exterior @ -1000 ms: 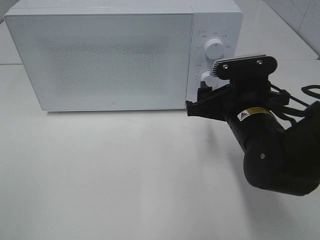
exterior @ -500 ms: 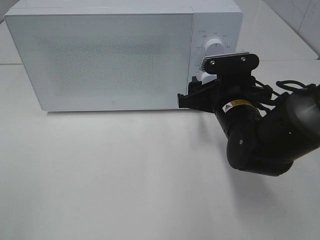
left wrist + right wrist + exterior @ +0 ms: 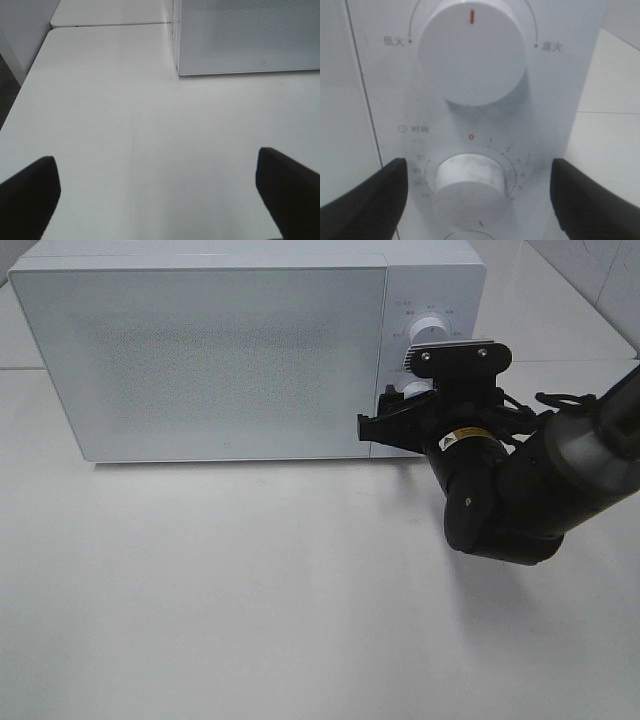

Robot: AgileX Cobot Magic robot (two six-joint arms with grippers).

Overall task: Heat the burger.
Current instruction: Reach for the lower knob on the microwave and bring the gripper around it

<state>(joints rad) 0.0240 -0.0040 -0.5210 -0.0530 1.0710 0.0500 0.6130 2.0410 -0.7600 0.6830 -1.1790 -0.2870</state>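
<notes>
Burger is not showing anywhere; I am guessing it is sitting inside the shut microwave (image 3: 200, 350) at the table's (image 3: 250, 590) far edge. I am holding the right gripper (image 3: 480, 187) open astride the timer knob (image 3: 470, 182), and the left gripper (image 3: 160, 185) open over the table. If I am closing off-centre, the fingers could slip and mis-set the time.

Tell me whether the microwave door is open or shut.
Shut. The microwave door sits flush beside the control panel, with no gap or interior showing.

White closed-door microwave (image 3: 200, 360) on white table (image 3: 220, 580); upper knob (image 3: 472, 52) and lower knob (image 3: 470, 187) on its panel.
</notes>
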